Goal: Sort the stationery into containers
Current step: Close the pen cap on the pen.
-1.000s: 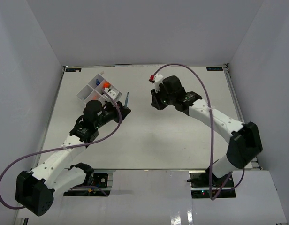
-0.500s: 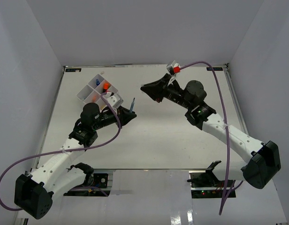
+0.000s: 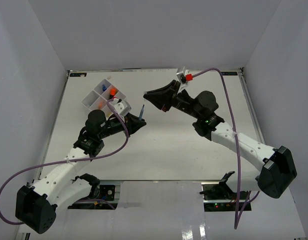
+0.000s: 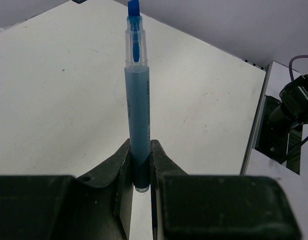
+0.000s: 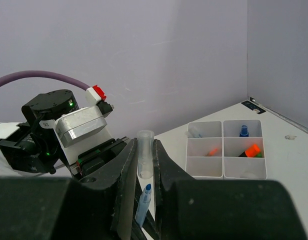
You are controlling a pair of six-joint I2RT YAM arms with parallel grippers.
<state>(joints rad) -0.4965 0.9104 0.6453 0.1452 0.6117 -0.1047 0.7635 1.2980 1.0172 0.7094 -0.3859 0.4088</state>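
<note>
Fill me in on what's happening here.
Two arms are handling stationery beside a white divided tray. The left tool is shut on a blue pen, held above the table. The right tool pinches a small clear cap, apparently the pen's, just above the pen's tip. The tray already holds orange and blue-capped items.

Blue pen (image 4: pixel 137 100), end clamped in left jaws; clear tube (image 5: pixel 145 152) in right jaws; white six-compartment tray (image 3: pixel 87 103), partly filled
</note>
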